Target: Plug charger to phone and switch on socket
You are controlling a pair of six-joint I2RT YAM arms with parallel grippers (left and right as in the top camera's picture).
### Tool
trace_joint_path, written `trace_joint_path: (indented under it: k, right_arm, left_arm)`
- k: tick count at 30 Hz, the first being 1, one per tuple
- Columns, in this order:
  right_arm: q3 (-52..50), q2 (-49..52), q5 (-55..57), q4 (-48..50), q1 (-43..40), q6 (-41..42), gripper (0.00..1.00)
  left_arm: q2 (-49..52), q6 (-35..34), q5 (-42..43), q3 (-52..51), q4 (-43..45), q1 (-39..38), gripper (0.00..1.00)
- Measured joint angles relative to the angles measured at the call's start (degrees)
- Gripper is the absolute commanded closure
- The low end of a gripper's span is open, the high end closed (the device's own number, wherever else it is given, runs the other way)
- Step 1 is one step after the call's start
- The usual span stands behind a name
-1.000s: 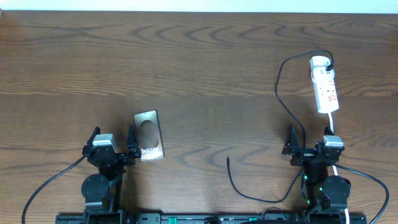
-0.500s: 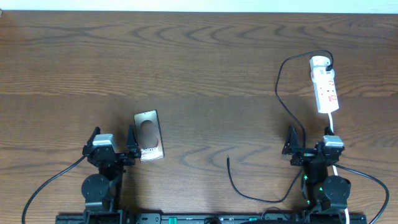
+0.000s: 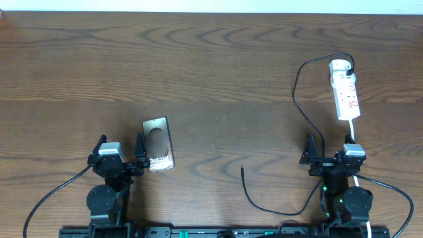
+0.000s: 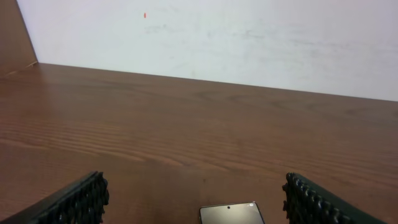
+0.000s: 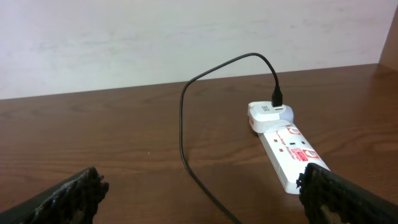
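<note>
Overhead view: phone (image 3: 158,144) lies flat on the table (image 3: 211,66), screen up, slightly skewed; all positions below are referenced to it.

Left gripper (image 3: 121,140) sits at the phone's near-left corner, jaws spread wide, nothing between them; its inner finger (image 3: 140,145) is just beside the phone edge, and contact cannot be confirmed. Left wrist view: both fingers (image 4: 81,202) frame bare wood, with the phone's end at the lower edge between them.

Right gripper (image 3: 328,147) is well apart to the phone's right, jaws fully apart and empty.

Charger (image 3: 295,86): free plug tip rests on the table to the phone's right, between phone and right gripper, not connected; the cable loops toward the near edge, then runs away past the right gripper to a white adapter (image 3: 339,65) seated in the socket (image 3: 345,92). The socket lies far right of the phone and farther from the arms; a white cord (image 3: 353,129) leads from its near end to the right gripper.

Comparison with the earlier frames: no change; phone, charger, socket and both grippers hold identical positions.
</note>
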Motion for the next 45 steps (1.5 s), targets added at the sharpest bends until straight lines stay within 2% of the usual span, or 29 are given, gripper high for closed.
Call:
trace_joint_path:
  k: [45]
  right_arm:
    - [0.00,0.00,0.00,0.00,0.00,0.00,0.01]
  left_arm:
    - [0.50,0.00,1.16,1.31,-1.44,0.00,0.11]
